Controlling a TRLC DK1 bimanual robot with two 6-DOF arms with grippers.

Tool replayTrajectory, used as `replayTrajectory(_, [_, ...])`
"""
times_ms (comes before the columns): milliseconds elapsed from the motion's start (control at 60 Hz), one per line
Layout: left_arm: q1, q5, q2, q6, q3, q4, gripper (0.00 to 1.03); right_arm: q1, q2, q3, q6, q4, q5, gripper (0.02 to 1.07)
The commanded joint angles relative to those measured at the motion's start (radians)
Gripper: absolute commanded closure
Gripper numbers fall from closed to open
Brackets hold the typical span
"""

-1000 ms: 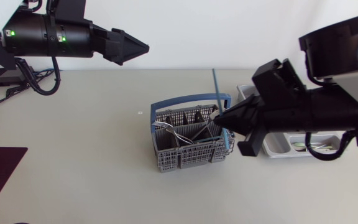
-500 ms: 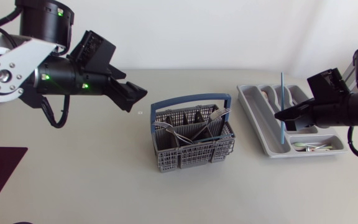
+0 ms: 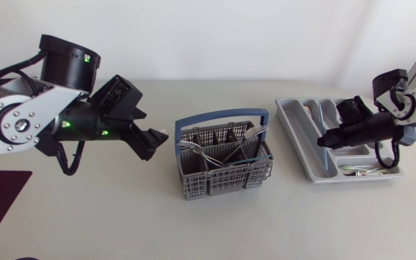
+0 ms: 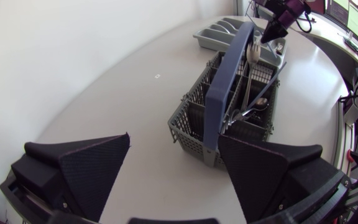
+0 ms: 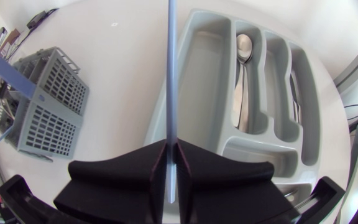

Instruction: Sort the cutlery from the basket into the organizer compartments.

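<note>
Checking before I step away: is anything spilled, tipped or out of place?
Nothing stands out. The basket stands upright with its cutlery inside, the organizer lies flat, and the right gripper grips the blue stick over it.

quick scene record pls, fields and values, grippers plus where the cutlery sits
left gripper: open, empty, short of the basket
right gripper: fingers shut on a thin blue stick
stick position: over the widest compartment of the organizer; contact cannot be told
basket contents: several pieces of metal cutlery
organizer contents: a spoon in a long compartment, small pieces in the crosswise one
</note>
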Motion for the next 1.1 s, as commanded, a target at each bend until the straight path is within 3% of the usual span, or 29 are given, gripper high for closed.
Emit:
replayTrajectory(0, [-0.009, -0.009, -0.016, 0.023, -0.048, 0.015, 0.05, 0.007, 0.087, 0.056, 0.022, 0.016, 0.021, 1.02])
replayTrajectory(250, [-0.008, -0.009, -0.005, 0.029, -0.102, 0.040, 0.06, 0.021, 0.271, 0.166, 0.054, 0.022, 0.032, 0.99])
replayTrajectory(567, [0.014, -0.009, 0.030, 0.035, -0.131, 0.070, 0.06, 0.033, 0.277, 0.166, 0.059, 0.045, 0.069, 0.40])
replayTrajectory(633, [0.026, -0.009, 0.043, 0.038, -0.137, 0.082, 0.06, 0.045, 0.220, 0.129, 0.054, 0.062, 0.087, 0.35])
replayTrajectory(850, [0.050, 0.000, 0.107, 0.047, -0.135, 0.099, 0.11, 0.136, -0.002, -0.029, 0.043, 0.088, 0.092, 0.37])
replayTrajectory(967, [0.049, 0.007, 0.141, 0.047, -0.135, 0.112, 0.21, 0.186, -0.077, -0.072, 0.053, 0.084, 0.089, 0.56])
replayTrajectory(1083, [0.041, 0.014, 0.179, 0.047, -0.132, 0.130, 0.38, 0.231, -0.107, -0.084, 0.066, 0.075, 0.087, 0.74])
